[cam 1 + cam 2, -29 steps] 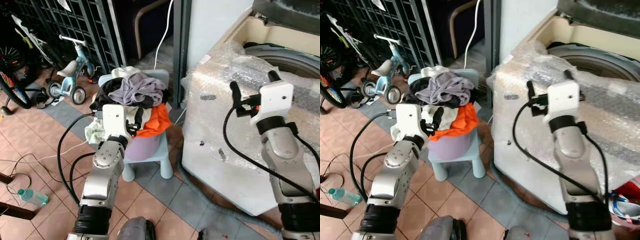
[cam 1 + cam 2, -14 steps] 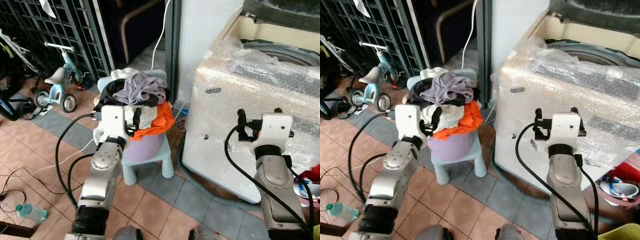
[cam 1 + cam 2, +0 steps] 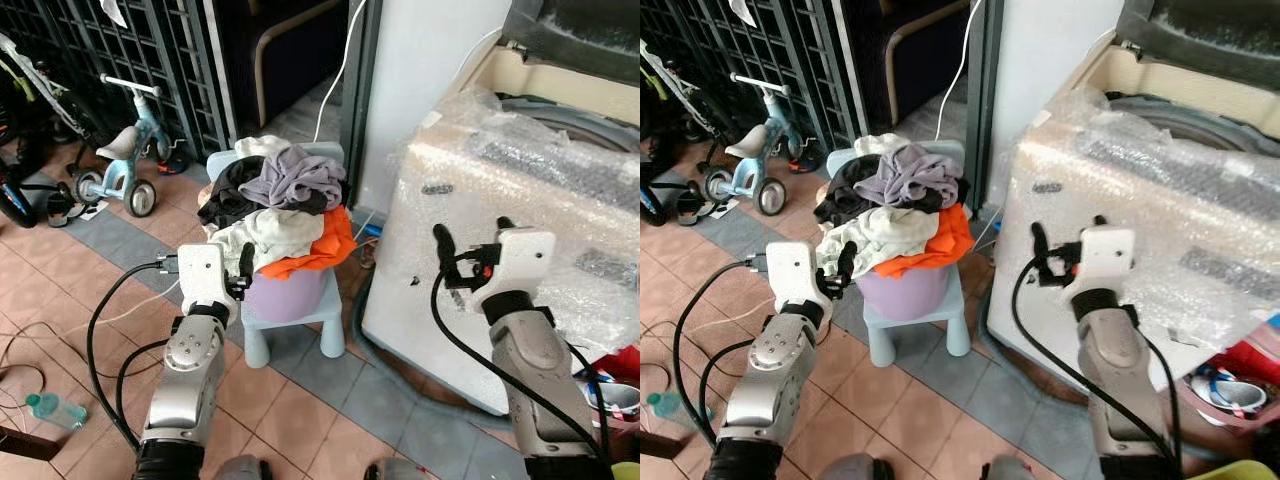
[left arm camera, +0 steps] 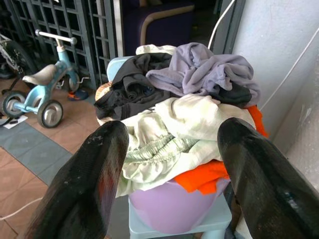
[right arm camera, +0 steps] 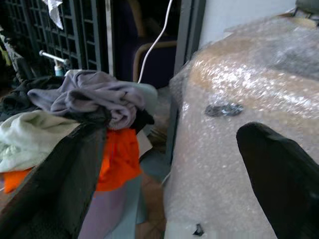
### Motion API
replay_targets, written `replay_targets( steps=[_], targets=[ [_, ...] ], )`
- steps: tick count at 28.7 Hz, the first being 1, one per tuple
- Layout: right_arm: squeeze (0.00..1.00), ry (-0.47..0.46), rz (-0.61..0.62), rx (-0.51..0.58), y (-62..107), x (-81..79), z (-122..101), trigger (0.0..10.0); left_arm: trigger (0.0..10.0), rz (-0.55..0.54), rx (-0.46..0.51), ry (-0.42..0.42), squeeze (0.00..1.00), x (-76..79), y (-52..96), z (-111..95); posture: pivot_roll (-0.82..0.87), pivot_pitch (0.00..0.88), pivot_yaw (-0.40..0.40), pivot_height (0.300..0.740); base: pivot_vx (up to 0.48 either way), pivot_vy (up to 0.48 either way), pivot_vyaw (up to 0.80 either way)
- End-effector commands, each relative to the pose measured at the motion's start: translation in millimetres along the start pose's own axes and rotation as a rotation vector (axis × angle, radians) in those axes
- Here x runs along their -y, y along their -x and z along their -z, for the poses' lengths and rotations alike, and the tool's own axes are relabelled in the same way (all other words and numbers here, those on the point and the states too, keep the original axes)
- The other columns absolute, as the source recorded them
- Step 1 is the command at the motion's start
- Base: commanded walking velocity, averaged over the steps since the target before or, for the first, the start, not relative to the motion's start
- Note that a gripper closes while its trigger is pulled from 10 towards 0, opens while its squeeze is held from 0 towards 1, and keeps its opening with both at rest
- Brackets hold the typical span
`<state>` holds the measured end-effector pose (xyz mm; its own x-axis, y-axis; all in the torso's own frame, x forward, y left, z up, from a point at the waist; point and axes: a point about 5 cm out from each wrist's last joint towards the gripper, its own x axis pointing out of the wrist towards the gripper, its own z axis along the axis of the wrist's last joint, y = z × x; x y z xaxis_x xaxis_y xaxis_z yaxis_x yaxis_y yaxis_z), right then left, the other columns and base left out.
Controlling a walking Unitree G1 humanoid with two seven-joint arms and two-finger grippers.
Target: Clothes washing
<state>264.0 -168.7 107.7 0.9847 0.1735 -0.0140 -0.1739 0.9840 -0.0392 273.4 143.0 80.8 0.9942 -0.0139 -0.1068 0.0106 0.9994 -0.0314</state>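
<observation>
A heap of clothes (image 3: pixel 280 205) fills a lilac tub (image 3: pixel 290 296) standing on a pale blue stool (image 3: pixel 305 325), at 11 o'clock from the head view's centre. In the heap, a grey piece (image 4: pixel 204 72) lies on top, a black one (image 4: pixel 132 87) at its 9 o'clock, a cream one (image 4: pixel 174 124) below, and an orange one (image 3: pixel 325 245) hangs over the tub's rim at 4 o'clock. The left hand (image 4: pixel 172 164) hovers just short of the tub, fingers spread, holding nothing. The washer (image 3: pixel 520 215), wrapped in bubble film, stands at 3 o'clock of the stool with its lid up. The right hand (image 3: pixel 470 240) is raised before the washer's front, fingers spread and empty. A child's tricycle (image 3: pixel 110 165) is parked at 9 o'clock of the stool, and a bottle (image 3: pixel 55 410) lies on the tiled floor at 8 o'clock.
</observation>
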Motion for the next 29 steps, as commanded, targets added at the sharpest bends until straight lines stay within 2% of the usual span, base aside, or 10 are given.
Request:
replay_targets(
  steps=[1, 6, 10, 14, 19, 22, 29],
  targets=[
    [0.0, -0.005, 0.004, -0.045, 4.7, -0.9, 15.4, 10.0, 10.0, -0.034, -0.012, -0.012, 0.0, -7.3, 1.8, 5.6, -0.01, 0.0, -0.022, 0.74, 0.0, 0.0, 0.0],
    [0.0, 0.01, 0.055, -0.066, 15.0, -0.4, 29.5, 10.0, 10.0, -0.042, -0.017, -0.022, 0.0, -13.5, 1.6, 10.1, -0.03, 0.0, 0.001, 0.74, 0.0, 0.0, 0.0],
    [0.0, 0.005, 0.107, -0.05, 8.7, 8.1, 30.8, 10.0, 10.0, 0.003, 0.004, -0.058, 0.0, -7.2, -8.7, 8.4, -0.05, 0.0, 0.021, 0.74, 0.0, 0.0, 0.0],
    [0.0, 0.0, 0.141, -0.042, 7.7, 11.6, 32.6, 10.0, 10.0, -0.005, 0.041, -0.053, 0.0, -7.3, -15.6, -0.2, -0.05, 0.0, 0.025, 0.74, 0.0, 0.0, 0.0],
    [0.0, 0.005, 0.151, -0.039, 12.5, 11.3, 35.4, 10.0, 10.0, -0.008, 0.037, -0.059, 0.0, -9.4, -9.7, 7.1, -0.06, 0.0, 0.039, 0.74, 0.0, 0.0, 0.0],
    [0.0, 0.0, 0.164, -0.038, 18.8, 11.9, 37.7, 10.0, 10.0, 0.006, 0.001, -0.05, 0.0, -9.5, -2.3, 18.2, -0.07, 0.0, 0.04, 0.74, 0.0, 0.0, 0.0],
    [0.0, -0.016, 0.165, -0.045, 17.7, 6.7, 40.5, 10.0, 10.0, 0.091, -0.078, -0.018, 0.0, -2.4, -2.6, 30.2, -0.07, 0.0, 0.046, 0.74, 0.0, 0.0, 0.0]
  ],
)
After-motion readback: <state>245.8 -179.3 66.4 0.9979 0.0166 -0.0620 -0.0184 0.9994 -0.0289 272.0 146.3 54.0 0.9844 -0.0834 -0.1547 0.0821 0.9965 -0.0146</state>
